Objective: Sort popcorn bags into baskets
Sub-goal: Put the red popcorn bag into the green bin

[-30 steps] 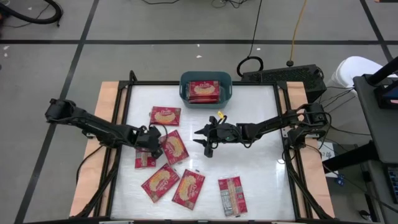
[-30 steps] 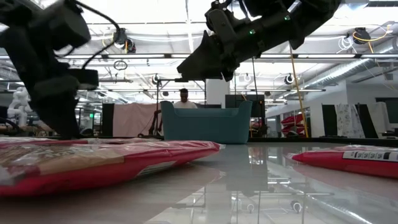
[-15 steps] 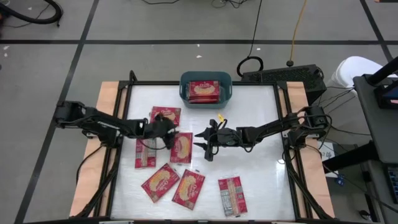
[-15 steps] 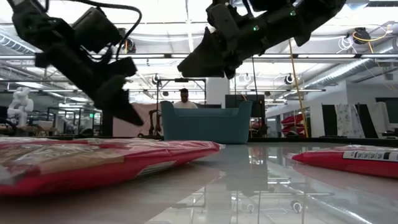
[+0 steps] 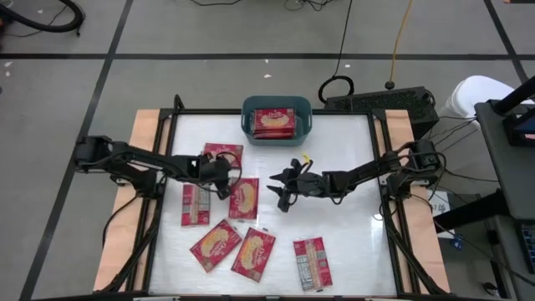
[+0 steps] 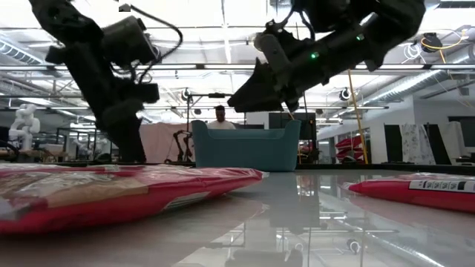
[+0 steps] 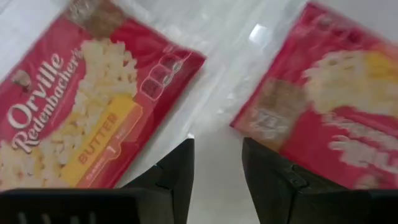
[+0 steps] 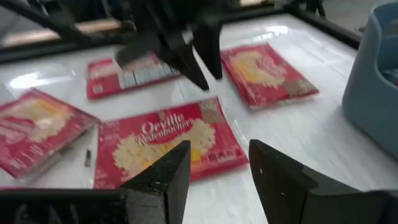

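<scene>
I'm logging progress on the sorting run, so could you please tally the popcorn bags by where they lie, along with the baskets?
Popcorn bags on the table: 6
Popcorn bags visible in the basket: 2 (any beneath them are hidden)
Teal-blue baskets: 1
Total: 9 things, 8 of them bags

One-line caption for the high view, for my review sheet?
Both open grippers, left and right, flank a popcorn bag; teal basket behind.
</scene>
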Motion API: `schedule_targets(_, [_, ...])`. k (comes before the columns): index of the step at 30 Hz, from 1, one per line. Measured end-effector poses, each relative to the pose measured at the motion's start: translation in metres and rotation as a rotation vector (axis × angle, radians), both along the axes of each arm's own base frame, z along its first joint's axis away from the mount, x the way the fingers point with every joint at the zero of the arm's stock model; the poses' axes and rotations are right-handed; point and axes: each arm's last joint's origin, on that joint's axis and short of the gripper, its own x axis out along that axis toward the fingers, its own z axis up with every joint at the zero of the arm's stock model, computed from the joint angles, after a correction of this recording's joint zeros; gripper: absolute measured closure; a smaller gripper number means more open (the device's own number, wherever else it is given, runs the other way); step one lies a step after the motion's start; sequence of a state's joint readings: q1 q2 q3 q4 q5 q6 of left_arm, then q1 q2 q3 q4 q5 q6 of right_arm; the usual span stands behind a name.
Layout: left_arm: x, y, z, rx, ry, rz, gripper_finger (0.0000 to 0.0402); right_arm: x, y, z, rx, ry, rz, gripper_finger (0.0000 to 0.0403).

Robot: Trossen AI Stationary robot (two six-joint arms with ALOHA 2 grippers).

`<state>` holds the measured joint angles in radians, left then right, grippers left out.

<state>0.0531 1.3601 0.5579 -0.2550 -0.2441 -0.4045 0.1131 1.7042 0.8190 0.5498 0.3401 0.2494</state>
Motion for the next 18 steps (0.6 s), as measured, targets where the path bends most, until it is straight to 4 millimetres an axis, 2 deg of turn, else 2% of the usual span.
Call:
schedule_targets(6, [0.021,0.009,-0.023,0.01,-0.032,-0.054,0.0301,-0.003,0.0,-0.002,-0.001,-0.043,0.002,0.0245])
schedule_targets(10, [0.044,0.016,-0.03,0.034,-0.165,-0.135,0.0326,-0.003,0.0,-0.001,0.0,-0.055,0.003,0.0245])
schedule_targets(14, [0.07,0.018,-0.017,0.064,-0.309,-0.23,0.0341,-0.003,-0.001,-0.002,0.007,-0.042,-0.001,0.0245])
schedule_targets(18, [0.079,0.017,0.001,0.042,-0.236,-0.272,0.0349,-0.006,-0.002,-0.008,0.06,0.013,-0.034,0.0245])
